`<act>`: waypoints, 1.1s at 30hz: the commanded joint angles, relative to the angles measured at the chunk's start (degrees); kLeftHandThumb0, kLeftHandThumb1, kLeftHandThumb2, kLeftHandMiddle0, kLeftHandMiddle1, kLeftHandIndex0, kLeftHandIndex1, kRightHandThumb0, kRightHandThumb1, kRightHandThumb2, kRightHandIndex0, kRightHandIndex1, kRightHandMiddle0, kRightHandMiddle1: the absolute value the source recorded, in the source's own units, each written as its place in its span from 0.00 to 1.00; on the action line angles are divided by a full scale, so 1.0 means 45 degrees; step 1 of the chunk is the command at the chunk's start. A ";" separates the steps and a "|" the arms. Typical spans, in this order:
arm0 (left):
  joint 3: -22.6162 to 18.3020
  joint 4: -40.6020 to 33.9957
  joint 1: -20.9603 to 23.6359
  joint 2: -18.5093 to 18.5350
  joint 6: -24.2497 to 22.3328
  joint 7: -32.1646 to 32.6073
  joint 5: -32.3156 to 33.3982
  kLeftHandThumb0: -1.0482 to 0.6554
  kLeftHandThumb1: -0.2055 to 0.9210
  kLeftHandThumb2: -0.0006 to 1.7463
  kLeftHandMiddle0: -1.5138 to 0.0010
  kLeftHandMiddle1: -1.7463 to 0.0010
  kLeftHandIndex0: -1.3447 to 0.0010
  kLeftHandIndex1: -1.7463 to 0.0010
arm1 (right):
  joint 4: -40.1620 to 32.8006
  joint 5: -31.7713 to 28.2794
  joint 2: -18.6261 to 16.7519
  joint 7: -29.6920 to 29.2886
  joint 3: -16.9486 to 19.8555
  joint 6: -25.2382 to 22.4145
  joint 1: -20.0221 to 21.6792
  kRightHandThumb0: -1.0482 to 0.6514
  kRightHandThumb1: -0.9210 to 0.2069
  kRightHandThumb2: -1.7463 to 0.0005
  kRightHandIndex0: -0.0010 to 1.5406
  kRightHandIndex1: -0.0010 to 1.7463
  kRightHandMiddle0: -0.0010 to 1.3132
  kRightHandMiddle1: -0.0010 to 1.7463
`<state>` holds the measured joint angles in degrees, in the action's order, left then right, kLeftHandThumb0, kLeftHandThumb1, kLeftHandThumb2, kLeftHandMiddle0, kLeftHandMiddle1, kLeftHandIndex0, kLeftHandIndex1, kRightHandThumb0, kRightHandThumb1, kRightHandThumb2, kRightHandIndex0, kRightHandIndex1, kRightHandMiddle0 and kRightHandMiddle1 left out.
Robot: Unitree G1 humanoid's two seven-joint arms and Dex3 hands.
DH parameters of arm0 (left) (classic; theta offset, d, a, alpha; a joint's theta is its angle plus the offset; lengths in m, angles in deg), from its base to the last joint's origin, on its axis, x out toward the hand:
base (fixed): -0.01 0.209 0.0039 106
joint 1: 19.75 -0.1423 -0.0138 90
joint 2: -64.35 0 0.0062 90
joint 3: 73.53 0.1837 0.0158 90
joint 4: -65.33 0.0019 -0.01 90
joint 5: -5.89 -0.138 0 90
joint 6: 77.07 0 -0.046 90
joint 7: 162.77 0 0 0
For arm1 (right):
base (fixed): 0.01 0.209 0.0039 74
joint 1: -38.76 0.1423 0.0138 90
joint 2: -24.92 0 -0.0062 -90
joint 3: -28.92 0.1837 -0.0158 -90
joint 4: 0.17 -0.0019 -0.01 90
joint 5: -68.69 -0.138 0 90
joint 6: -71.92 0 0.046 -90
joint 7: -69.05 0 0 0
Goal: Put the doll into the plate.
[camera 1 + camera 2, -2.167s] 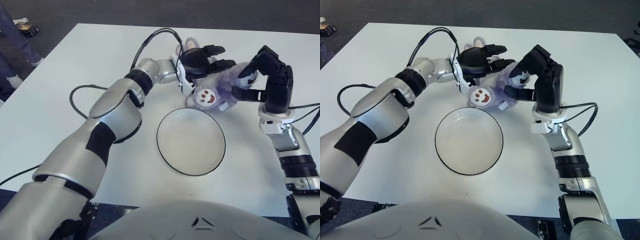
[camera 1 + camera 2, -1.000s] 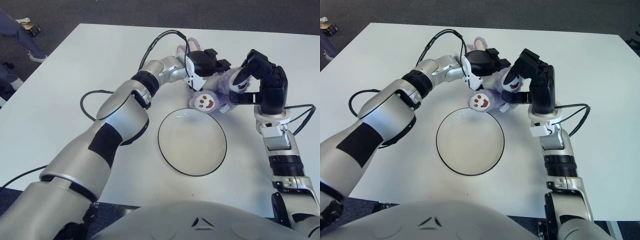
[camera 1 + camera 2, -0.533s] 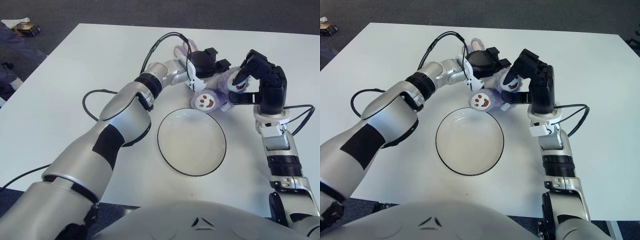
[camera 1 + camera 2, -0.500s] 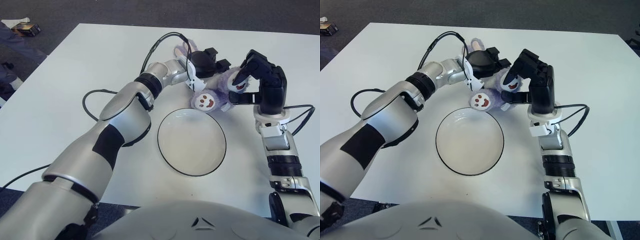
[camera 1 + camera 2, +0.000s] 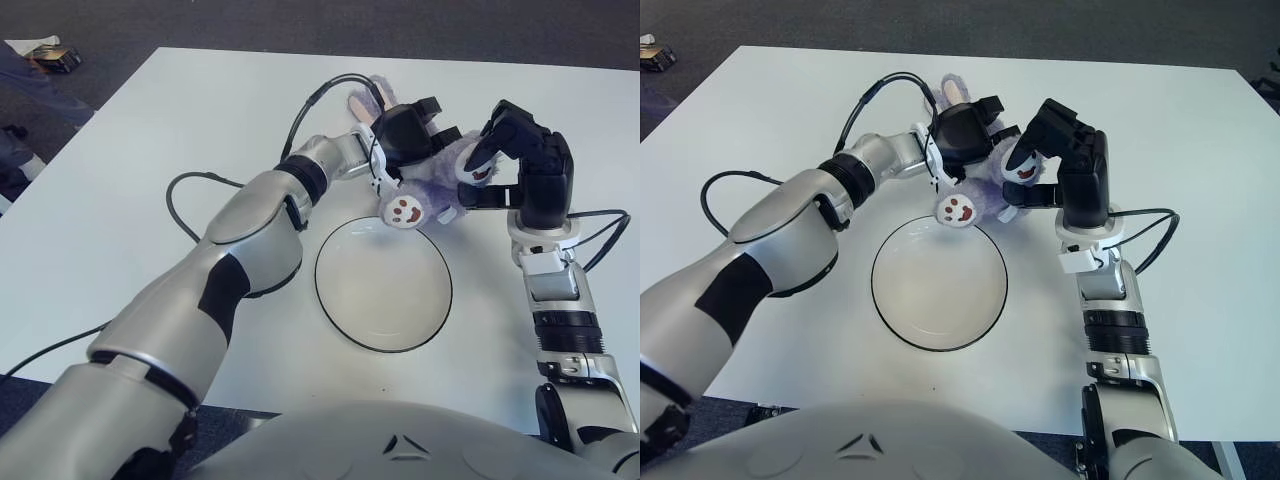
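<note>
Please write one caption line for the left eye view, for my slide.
Both hands, left hand and right hand, grip the purple plush doll beside the far rim of the empty white plate.

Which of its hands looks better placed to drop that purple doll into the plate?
Probably the left hand: it grips the doll from the side, with the face right at the plate's far rim. The right hand grips the doll's other side.

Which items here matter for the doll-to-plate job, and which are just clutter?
In play:
doll, just beyond the plate's far rim
plate, nothing in it
left hand, closed on the doll
right hand, closed on the doll's other side

Lying about:
black cable looped on the table
small dark object on the floor
</note>
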<state>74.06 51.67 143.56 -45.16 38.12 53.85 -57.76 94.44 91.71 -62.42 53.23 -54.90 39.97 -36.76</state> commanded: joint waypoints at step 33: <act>-0.2007 0.0570 -0.0477 0.1579 -0.0412 -0.4002 0.2394 0.62 0.24 0.89 0.43 0.09 0.58 0.00 | -0.6684 1.1435 -0.0970 0.8198 0.0906 -1.1175 -0.1732 0.61 0.79 0.06 0.53 0.99 0.46 1.00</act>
<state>68.49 51.67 144.26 -41.66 39.39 44.87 -50.21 75.23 127.43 -65.04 77.22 -52.58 6.81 -41.05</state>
